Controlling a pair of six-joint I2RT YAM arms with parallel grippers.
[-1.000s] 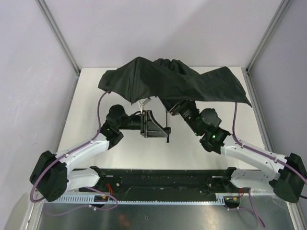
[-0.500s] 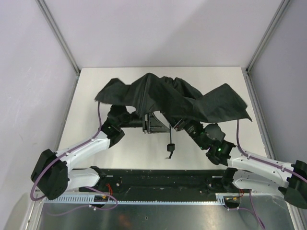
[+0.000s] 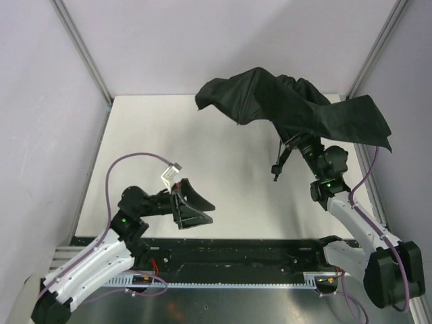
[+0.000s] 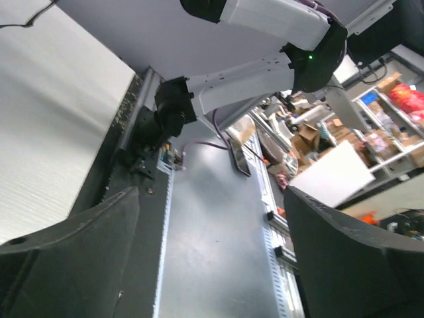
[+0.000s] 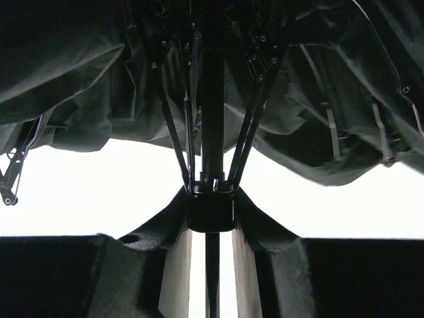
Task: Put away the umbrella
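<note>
The black umbrella (image 3: 290, 108) hangs half open above the table's far right, its canopy crumpled and drooping. My right gripper (image 3: 304, 145) sits under the canopy. In the right wrist view the right gripper (image 5: 212, 222) is shut on the umbrella's black runner (image 5: 212, 211) on the thin shaft, with ribs and fabric (image 5: 79, 79) spreading above. A strap end (image 3: 277, 166) dangles below the canopy. My left gripper (image 3: 202, 211) is open and empty low at the near left, far from the umbrella. In the left wrist view its gripper (image 4: 212, 265) holds nothing.
The white table (image 3: 202, 135) lies between grey side walls with metal corner posts (image 3: 81, 50). A black rail (image 3: 236, 253) runs along the near edge between the arm bases. The left wrist view shows the right arm's base (image 4: 172, 112).
The left gripper has let go of the umbrella and drawn back to the near left. The right arm has carried the umbrella to the far right.
</note>
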